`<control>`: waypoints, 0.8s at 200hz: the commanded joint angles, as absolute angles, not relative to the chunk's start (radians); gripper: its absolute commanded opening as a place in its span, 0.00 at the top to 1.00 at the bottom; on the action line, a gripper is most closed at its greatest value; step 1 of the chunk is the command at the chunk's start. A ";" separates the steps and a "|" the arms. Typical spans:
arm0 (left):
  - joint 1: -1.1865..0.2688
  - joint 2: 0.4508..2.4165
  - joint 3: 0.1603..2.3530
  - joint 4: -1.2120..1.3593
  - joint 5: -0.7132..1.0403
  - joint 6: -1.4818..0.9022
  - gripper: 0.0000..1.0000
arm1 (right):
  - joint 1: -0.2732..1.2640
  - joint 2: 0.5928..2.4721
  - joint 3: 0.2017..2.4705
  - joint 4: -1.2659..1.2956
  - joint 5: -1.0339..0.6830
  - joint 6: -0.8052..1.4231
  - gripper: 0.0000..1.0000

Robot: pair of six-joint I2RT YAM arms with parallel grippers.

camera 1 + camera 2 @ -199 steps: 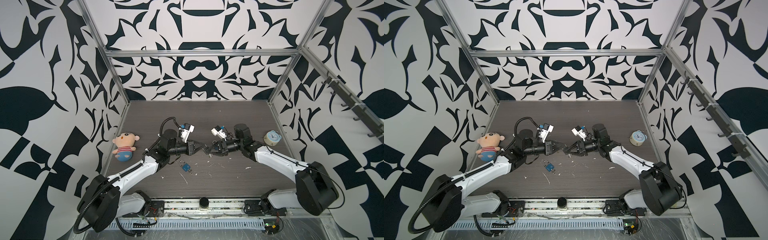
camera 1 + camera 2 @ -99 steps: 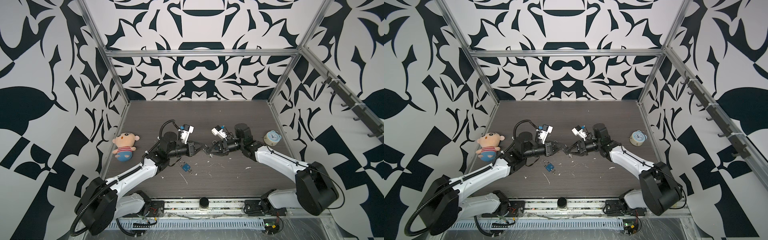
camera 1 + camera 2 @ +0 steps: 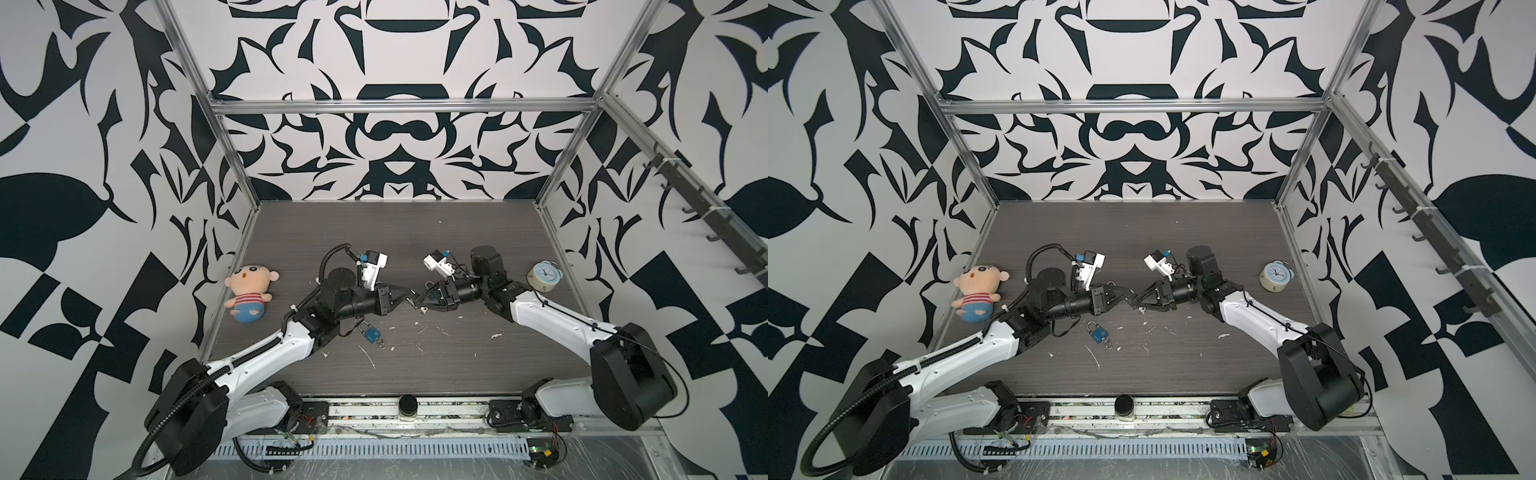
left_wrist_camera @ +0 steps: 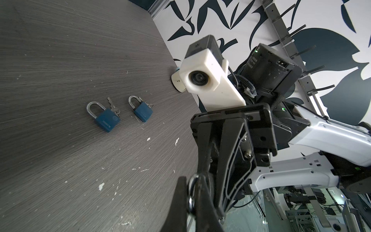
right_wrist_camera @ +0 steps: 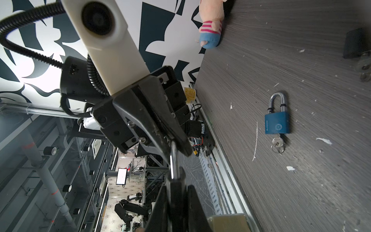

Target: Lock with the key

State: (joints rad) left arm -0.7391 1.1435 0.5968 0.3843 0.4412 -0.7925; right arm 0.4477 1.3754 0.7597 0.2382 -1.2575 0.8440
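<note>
My left gripper (image 3: pixel 403 295) and right gripper (image 3: pixel 413 302) meet tip to tip well to the right of the plush doll (image 3: pixel 249 293). Both are pinched almost closed on one shiny metal piece (image 5: pixel 173 158); whether it is a key or a shackle I cannot tell. A blue padlock (image 3: pixel 371 333), its key (image 5: pixel 277 142) in the keyhole, lies flat on the table (image 3: pixel 457 357), right of the doll and nearer my bases than it.

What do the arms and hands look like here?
White link shells, black joints. The black left hand and black right hand have triangular framed fingers, each topped by a white camera block; a corrugated black cable loops along the left arm.
</note>
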 commanded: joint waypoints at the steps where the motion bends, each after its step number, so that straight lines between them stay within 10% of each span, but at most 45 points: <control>1: -0.859 1.116 0.554 0.228 0.660 -0.713 1.00 | 0.418 1.378 0.863 0.508 -1.032 0.880 1.00; 37: -0.823 1.106 0.607 0.203 0.582 -0.712 1.00 | 0.419 1.358 0.808 0.525 -1.030 0.891 1.00; 87: -0.757 1.126 0.650 0.228 0.558 -0.766 1.00 | 0.418 1.337 0.779 0.545 -1.026 0.910 0.51; 160: -0.633 1.071 0.676 0.183 0.486 -0.784 1.00 | 0.412 1.336 0.721 0.636 -1.054 0.956 0.50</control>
State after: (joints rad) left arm -0.6621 1.1183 0.6453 0.2028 0.5117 -0.7708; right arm 0.4137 1.3663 0.7395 0.5522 -1.0496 0.9379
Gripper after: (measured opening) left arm 0.076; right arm 0.504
